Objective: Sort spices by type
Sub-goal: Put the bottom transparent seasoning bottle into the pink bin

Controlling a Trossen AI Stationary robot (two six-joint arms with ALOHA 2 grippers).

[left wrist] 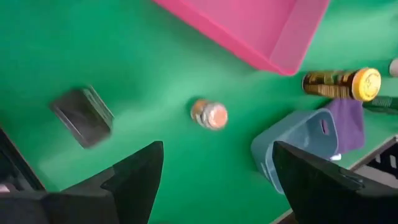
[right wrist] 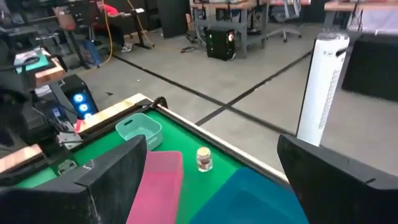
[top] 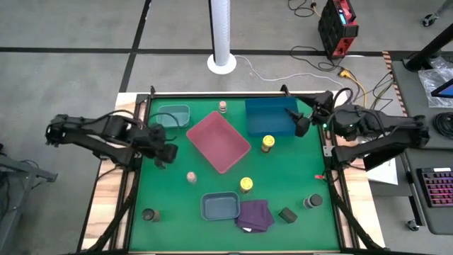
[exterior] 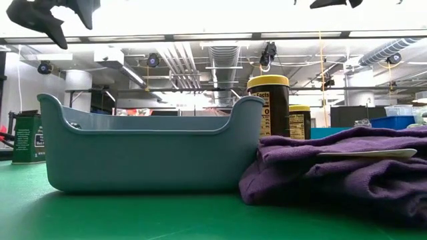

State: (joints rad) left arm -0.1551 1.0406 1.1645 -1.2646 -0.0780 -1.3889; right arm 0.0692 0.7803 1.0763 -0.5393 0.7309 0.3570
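Two grippers hover open, empty. Left gripper (top: 164, 154) nearest pale pink jar (top: 191, 176), just off pink tray (top: 218, 140); right gripper (top: 300, 126) over blue tray (top: 269, 115). Likely approach step; next: descend, close.

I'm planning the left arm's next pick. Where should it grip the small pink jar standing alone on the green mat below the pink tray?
Probably from straight above, fingers closing across its round body below the cap. The pink jar stands upright with bare mat all around, and the left gripper is open beside it.
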